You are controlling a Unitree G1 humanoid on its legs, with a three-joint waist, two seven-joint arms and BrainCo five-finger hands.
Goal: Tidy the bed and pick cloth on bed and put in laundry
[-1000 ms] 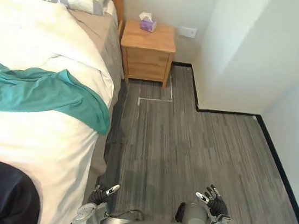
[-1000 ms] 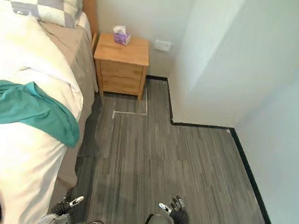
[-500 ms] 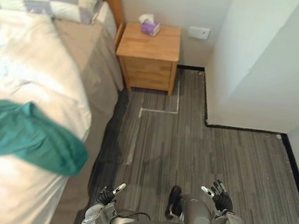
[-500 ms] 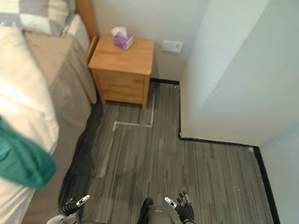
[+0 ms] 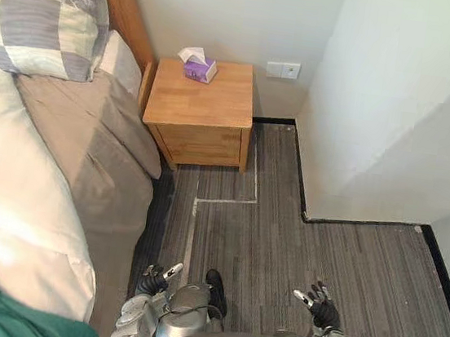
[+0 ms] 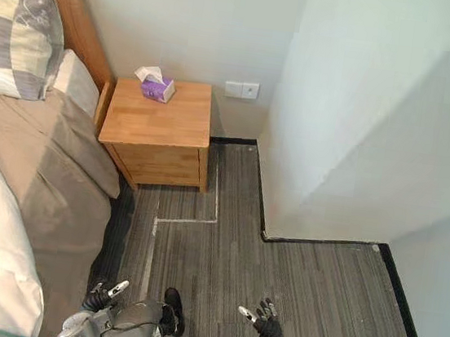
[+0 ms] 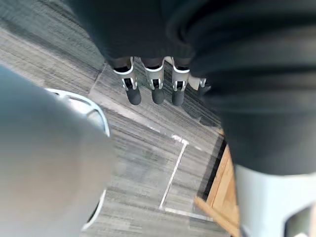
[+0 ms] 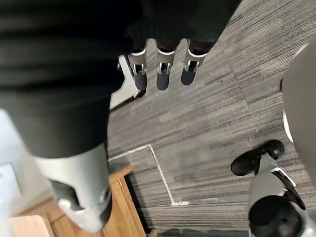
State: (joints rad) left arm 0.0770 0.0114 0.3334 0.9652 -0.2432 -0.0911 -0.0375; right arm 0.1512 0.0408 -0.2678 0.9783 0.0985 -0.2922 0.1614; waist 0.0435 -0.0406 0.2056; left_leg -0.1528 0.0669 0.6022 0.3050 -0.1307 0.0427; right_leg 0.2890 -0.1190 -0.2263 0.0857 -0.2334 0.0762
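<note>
left hand point(image 5: 155, 280): hangs low by the bed's edge over the floor point(image 5: 321, 254), its fingers point(image 7: 157, 91) straight and a little apart, holding nothing; it looks parked at the robot's side, not set for a grasp.
right hand point(image 5: 321, 306): low on the far side from the bed, fingers spread and relaxed, empty and touching nothing; idle.
teal cloth point(image 5: 2, 314): lies crumpled on the bed point(image 5: 109, 179), just outward of the left hand and above it on the mattress top, near but not touching; well apart from the right hand, with the left hand between.
why it lies so: it looks dropped on the covers, one edge close to the mattress side, so the left hand is the nearer one to take it.
white duvet point(image 5: 7, 207): bunched under and ahead of the cloth, outward of the left hand.
beige sheet point(image 5: 89, 135): bare between the duvet and the checked pillow point(image 5: 37, 22), far ahead of the left hand; by my reading the bed is not yet made.
nightstand point(image 5: 204, 104): far ahead of both hands against the wall, a tissue box point(image 5: 198, 67) on it.
stage: judged early, the cloth is not yet picked.
</note>
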